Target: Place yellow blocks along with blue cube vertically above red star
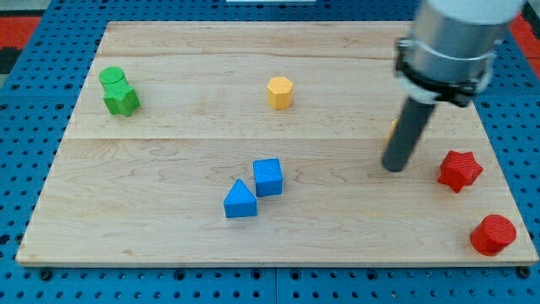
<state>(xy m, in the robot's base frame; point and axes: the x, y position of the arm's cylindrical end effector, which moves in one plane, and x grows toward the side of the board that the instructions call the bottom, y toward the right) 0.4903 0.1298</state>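
Note:
A yellow hexagonal block (280, 91) sits at the view's upper middle. A sliver of a second yellow block (393, 128) shows just behind the rod, mostly hidden. The blue cube (268, 177) lies at the lower middle, touching a blue triangular block (240, 200) at its lower left. The red star (460, 171) sits at the right. My tip (394, 167) rests on the board, left of the red star and far right of the blue cube.
A red cylinder (493, 234) stands at the lower right corner. A green cylinder (112, 78) and a green star (122, 100) touch each other at the upper left. The wooden board (169, 219) lies on a blue pegboard.

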